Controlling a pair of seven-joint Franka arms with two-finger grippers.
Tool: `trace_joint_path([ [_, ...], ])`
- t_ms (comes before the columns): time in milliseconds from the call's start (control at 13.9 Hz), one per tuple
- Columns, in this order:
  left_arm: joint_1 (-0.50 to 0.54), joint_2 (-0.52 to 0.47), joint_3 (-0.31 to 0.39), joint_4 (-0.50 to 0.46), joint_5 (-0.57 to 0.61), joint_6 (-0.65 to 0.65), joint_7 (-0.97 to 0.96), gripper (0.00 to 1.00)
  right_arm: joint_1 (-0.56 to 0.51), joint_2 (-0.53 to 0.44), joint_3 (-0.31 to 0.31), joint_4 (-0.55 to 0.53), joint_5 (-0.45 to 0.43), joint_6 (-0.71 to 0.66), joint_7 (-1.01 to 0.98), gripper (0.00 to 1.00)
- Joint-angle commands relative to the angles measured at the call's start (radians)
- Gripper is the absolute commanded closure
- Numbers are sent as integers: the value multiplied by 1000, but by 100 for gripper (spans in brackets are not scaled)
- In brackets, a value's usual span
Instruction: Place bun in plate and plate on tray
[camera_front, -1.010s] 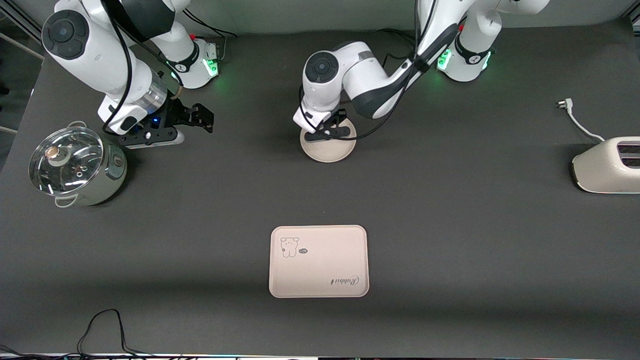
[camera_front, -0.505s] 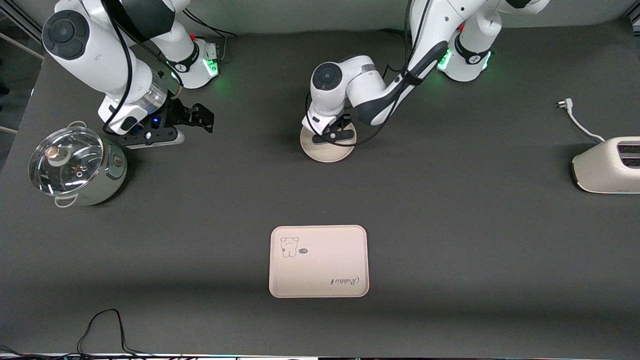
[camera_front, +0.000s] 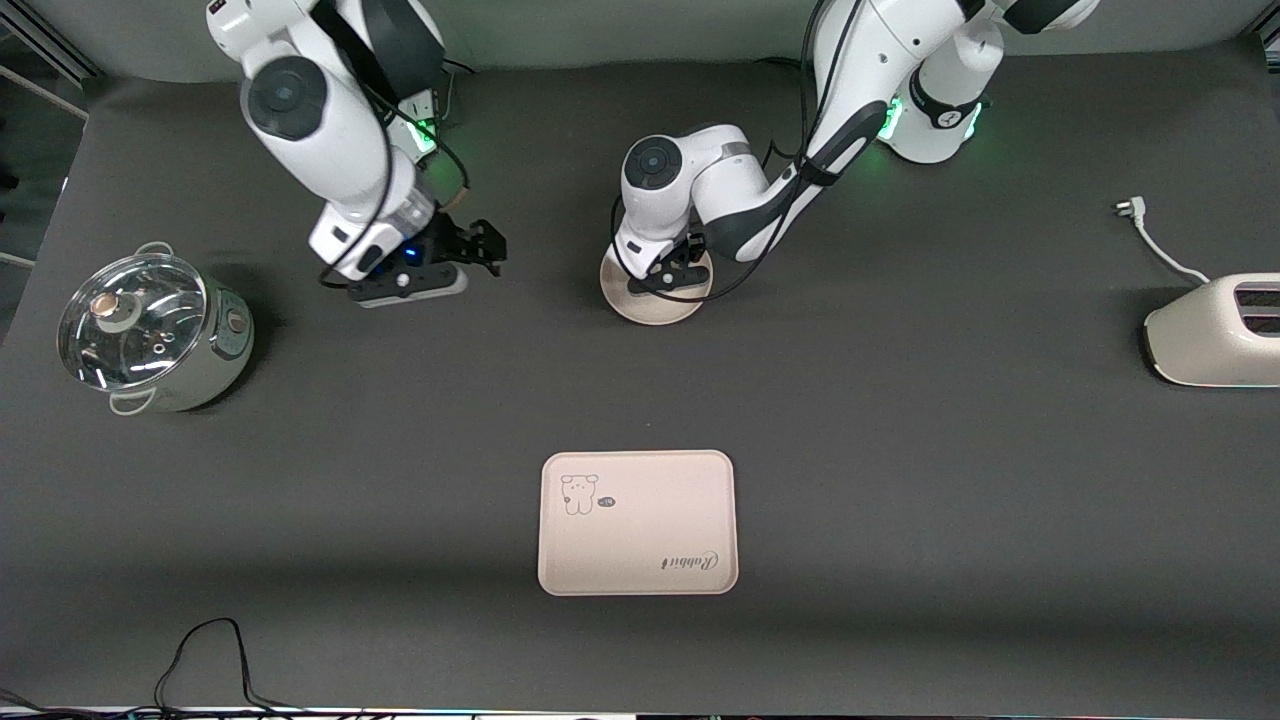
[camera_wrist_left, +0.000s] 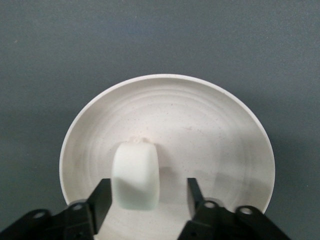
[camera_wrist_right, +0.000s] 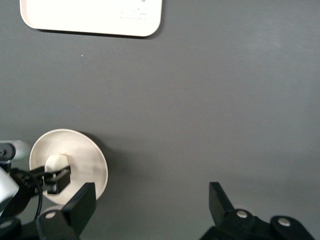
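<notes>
The white bun (camera_wrist_left: 136, 175) lies in the round cream plate (camera_wrist_left: 210, 130), which sits on the table toward the robots' bases (camera_front: 655, 308). My left gripper (camera_wrist_left: 147, 192) is low over the plate (camera_front: 668, 278) and open. The bun lies between its fingers, close to one finger (camera_wrist_left: 102, 195), with a clear gap to the other. The gripper hides the bun in the front view. The cream tray (camera_front: 640, 540) with the bear drawing lies nearer the front camera, with nothing on it. My right gripper (camera_front: 485, 245) is open and empty, over bare table beside the plate, toward the right arm's end (camera_wrist_right: 150, 200).
A steel pot with a glass lid (camera_front: 150, 330) stands at the right arm's end. A cream toaster (camera_front: 1215, 335) with its cord and plug (camera_front: 1130, 208) sits at the left arm's end. A black cable (camera_front: 210, 650) loops at the front edge.
My right arm has swung from beside the pot toward the plate. My left arm has shifted a little over the plate and sits lower on it.
</notes>
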Motion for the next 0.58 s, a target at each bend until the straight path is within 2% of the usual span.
trace_joint_path([
  [0,4,-16,3,5,23,-7,-25,0,22,-15,-10,-128,17,150,14,0],
  [144,41,-50,1,33,21,-68,-8,0,39,3,-10,-138,17,175,16,0],
  [288,102,-70,-8,115,5,-203,73,0,39,14,-10,-140,25,191,16,0],
  [505,185,-84,9,340,-98,-451,291,0,68,26,-10,-164,75,235,16,0],
])
